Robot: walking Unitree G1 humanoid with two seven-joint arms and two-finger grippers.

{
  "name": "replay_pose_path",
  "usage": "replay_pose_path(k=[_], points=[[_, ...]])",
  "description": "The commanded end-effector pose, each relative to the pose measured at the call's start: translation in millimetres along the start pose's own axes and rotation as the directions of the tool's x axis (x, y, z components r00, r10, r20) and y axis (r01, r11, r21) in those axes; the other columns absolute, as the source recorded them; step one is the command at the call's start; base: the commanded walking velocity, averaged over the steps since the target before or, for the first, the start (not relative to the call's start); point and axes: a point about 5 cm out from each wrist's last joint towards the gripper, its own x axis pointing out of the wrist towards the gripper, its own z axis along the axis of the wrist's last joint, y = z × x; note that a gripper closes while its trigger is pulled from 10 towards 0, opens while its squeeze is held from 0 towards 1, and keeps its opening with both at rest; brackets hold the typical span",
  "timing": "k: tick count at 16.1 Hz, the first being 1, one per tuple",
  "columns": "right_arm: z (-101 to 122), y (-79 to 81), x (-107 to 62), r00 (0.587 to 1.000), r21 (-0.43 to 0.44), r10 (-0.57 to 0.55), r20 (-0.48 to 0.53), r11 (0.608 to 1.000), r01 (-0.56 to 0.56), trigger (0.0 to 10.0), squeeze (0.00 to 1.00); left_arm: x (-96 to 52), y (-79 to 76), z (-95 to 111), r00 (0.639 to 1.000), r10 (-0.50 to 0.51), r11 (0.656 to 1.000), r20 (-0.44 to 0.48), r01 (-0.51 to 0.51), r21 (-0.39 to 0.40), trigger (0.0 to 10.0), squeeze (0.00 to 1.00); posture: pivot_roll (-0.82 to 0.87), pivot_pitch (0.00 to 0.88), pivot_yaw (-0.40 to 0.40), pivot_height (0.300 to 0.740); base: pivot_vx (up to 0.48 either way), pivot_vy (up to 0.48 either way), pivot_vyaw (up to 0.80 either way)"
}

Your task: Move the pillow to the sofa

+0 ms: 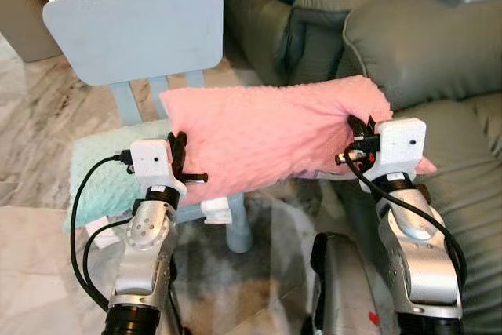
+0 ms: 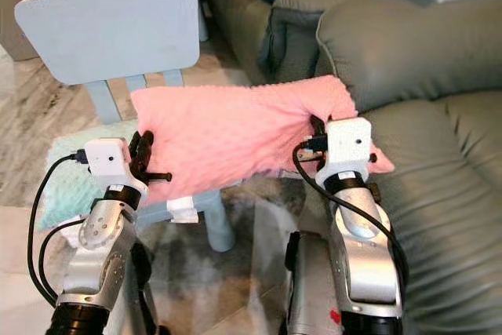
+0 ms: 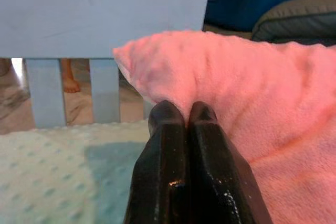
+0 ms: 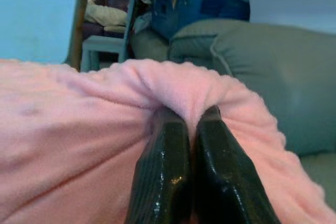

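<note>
the pink pillow [image 1: 274,135] hangs in the air between the two arms, stretched sideways above the front edge of a small pale blue chair [image 1: 137,33] and reaching over the near arm of the grey sofa [image 1: 423,45]. the left gripper [image 3: 181,116] has its jaws pressed together on a fold of fabric at the pillow's left end, the two black fingers [image 3: 165,129] almost touching with pink plush bunched at their tips. the right gripper [image 4: 186,116] pinches the pillow's right end in the same way, a ridge of fabric pushed up over its closed jaws. that right end sits just above the sofa's seat cushion, and a small pink corner pokes out past the right wrist. on the chair seat below the pillow's left half lies a mint green dotted cushion [image 1: 98,174], apart from the pink one. behind the chair back, a person's bare legs [image 3: 68,74] stand on the marbled floor [image 1: 31,115].
</note>
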Motion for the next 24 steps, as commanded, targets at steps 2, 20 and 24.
replay_pose_path(k=[2, 20, 24], points=[[8, -2.4, 2.0, 1.000, 0.012, 0.003, 0.028, 1.000, -0.003, 10.0, 0.00, -2.9, 5.7, -1, 0.999, 0.038, 0.999, 0.005, -0.038, 0.006, 10.0, 0.00, -0.17, 0.021, -0.020, 0.428, 0.000, 0.000, 0.00], [4, -1.2, -1.2, 0.999, 0.056, -0.042, 0.012, 0.998, 0.042, 10.0, 0.00, 6.0, 4.8, 0, 1.000, -0.011, 0.996, -0.013, 0.013, 0.088, 10.0, 0.00, -0.18, 0.046, 0.031, 0.625, 0.000, 0.000, 0.00], [5, -0.9, -1.6, 0.999, 0.057, -0.047, 0.015, 0.997, 0.046, 10.0, 0.00, 7.8, 2.9, 0, 1.000, -0.030, 0.995, -0.007, 0.030, 0.092, 10.0, 0.00, -0.18, 0.039, 0.040, 0.662, 0.000, 0.000, 0.00]])
